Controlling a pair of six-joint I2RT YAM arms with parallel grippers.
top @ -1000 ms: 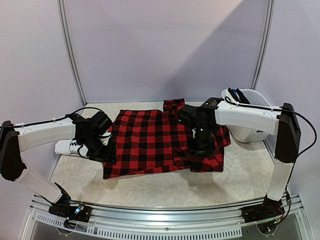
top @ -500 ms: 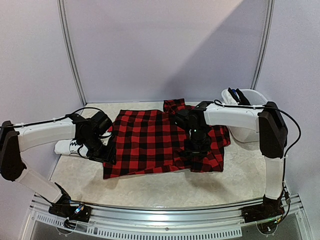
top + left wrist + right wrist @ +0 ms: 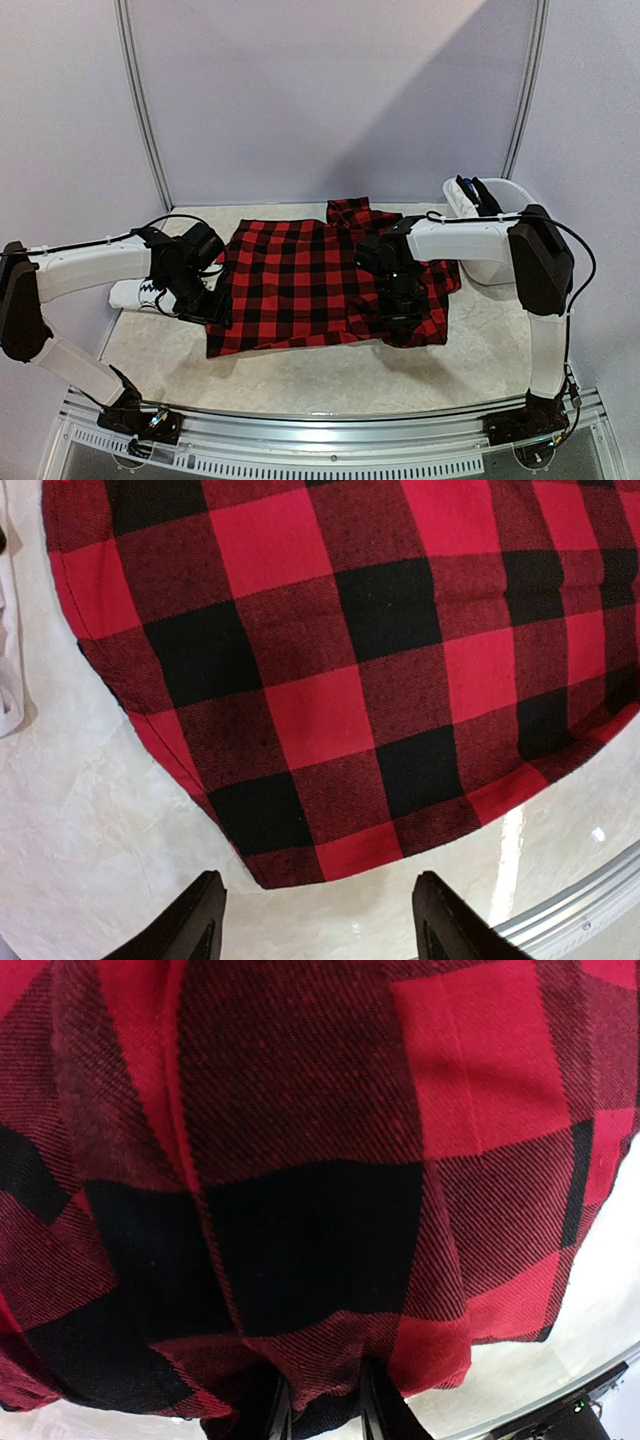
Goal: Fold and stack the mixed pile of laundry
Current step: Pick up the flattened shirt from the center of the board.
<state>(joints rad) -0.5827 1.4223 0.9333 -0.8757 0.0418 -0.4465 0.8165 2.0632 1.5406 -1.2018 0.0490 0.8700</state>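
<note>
A red-black plaid garment (image 3: pixel 300 280) from the mixed laundry pile lies spread flat across the middle of the table. My left gripper (image 3: pixel 215 312) hovers open just off its near left corner (image 3: pixel 300 865), with bare table between the fingers and nothing held (image 3: pixel 318 932). My right gripper (image 3: pixel 400 318) is down on the garment's right front part. Its narrow jaws are closing on a raised fold of plaid cloth (image 3: pixel 330 1360) between the fingers (image 3: pixel 385 1410). A white piece with black print (image 3: pixel 135 293) lies behind the left arm.
A white plastic tub (image 3: pixel 510 262) stands at the back right with dark and blue items (image 3: pixel 475 190) in it. The metal rail (image 3: pixel 330 440) runs along the table's near edge, also seen at lower right in the left wrist view as a rail (image 3: pixel 590 900).
The right gripper slid slightly toward the near edge over the plaid and its jaws narrowed onto a fold. The left arm has not moved.
</note>
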